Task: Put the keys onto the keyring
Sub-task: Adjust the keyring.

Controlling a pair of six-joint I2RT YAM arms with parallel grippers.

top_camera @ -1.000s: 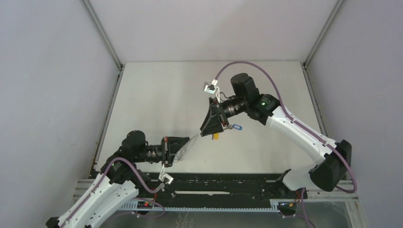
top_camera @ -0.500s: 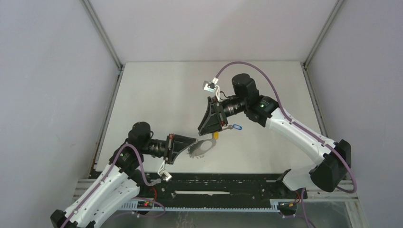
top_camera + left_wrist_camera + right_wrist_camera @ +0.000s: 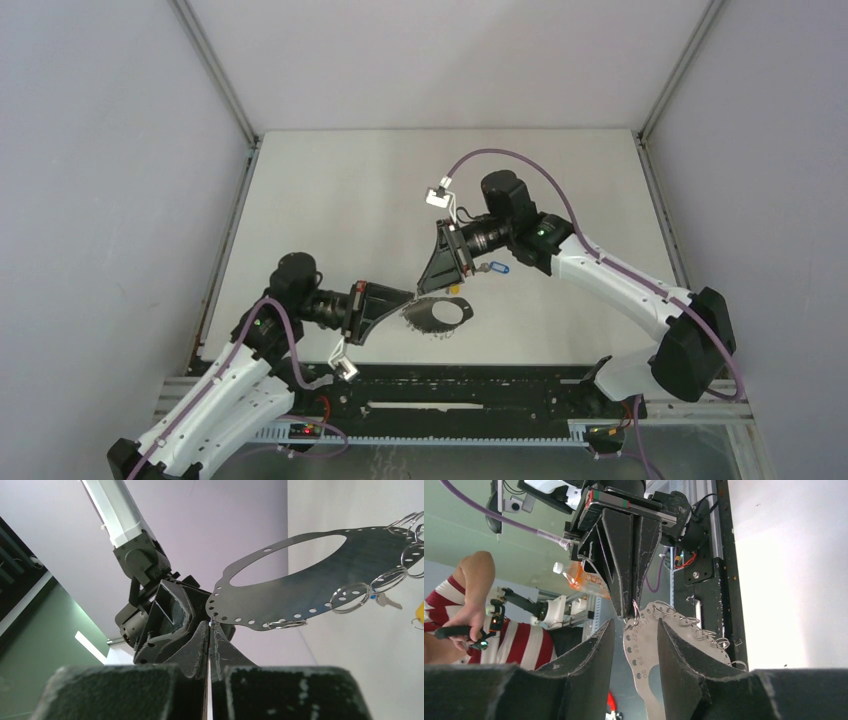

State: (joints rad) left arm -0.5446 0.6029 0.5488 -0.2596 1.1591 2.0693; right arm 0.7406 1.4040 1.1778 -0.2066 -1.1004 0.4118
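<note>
The keyring [image 3: 440, 313] is a flat grey metal plate with a big hole, numbered holes round its rim and several small split rings [image 3: 350, 597]. My left gripper [image 3: 404, 299] is shut on its edge [image 3: 210, 623] and holds it hanging down above the table. My right gripper [image 3: 434, 287] hangs over the same end, open, its fingers [image 3: 599, 650] either side of the plate's rim [image 3: 640, 645] without pinching it. A blue-tagged key [image 3: 496, 267] lies on the table beside the right wrist, its metal blade [image 3: 387, 600] showing past the rings. A yellow key head [image 3: 419, 611] peeks in at the left wrist view's right edge.
A black rail [image 3: 470, 385] runs along the near table edge behind both arm bases. White walls close the table on three sides. In the right wrist view a person in a red-striped shirt [image 3: 454, 630] stands beyond the rail.
My left arm has swung the keyring right and turned it under the right gripper. The right gripper has come down and slightly left over its end, jaws a little narrower.
</note>
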